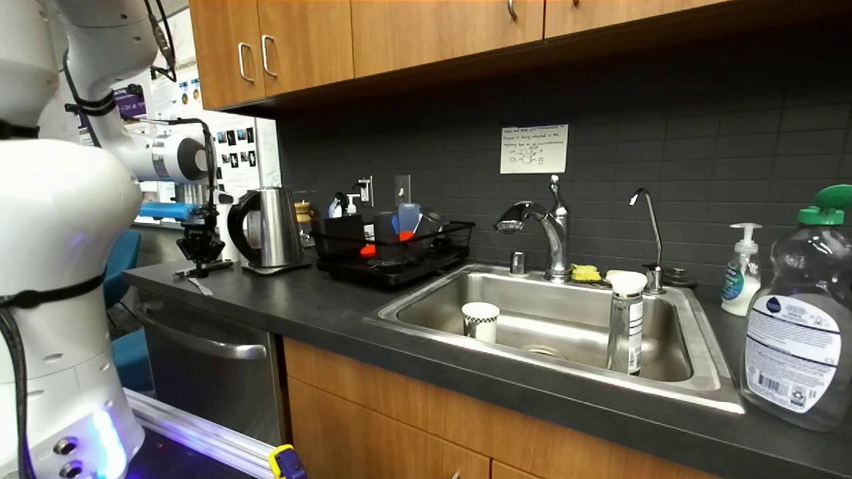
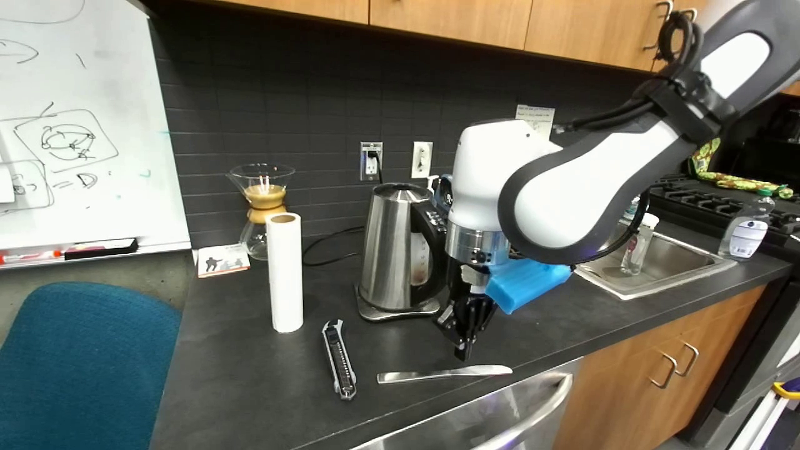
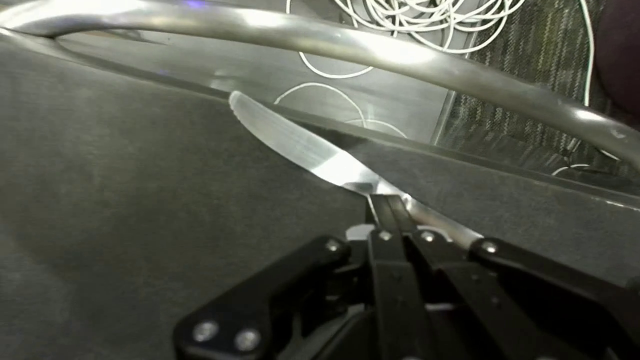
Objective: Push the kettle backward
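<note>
The shiny steel kettle [image 1: 278,226] stands upright on its base on the dark counter in both exterior views [image 2: 390,256]. Its dark loop handle [image 2: 431,256] faces the side where my arm is. My gripper [image 2: 462,355] points down, low over the counter, in front of the kettle and apart from it; it also shows in an exterior view [image 1: 200,269]. In the wrist view the two fingertips [image 3: 392,197] are pressed together with nothing between them, above a table knife [image 3: 300,142]. The kettle is out of the wrist view.
The knife [image 2: 444,374] lies near the counter's front edge, beside a box cutter [image 2: 340,362]. A white paper roll [image 2: 285,275] and glass coffee maker [image 2: 259,206] stand left of the kettle. A black dish rack [image 1: 393,253] and sink [image 1: 532,293] lie along the counter.
</note>
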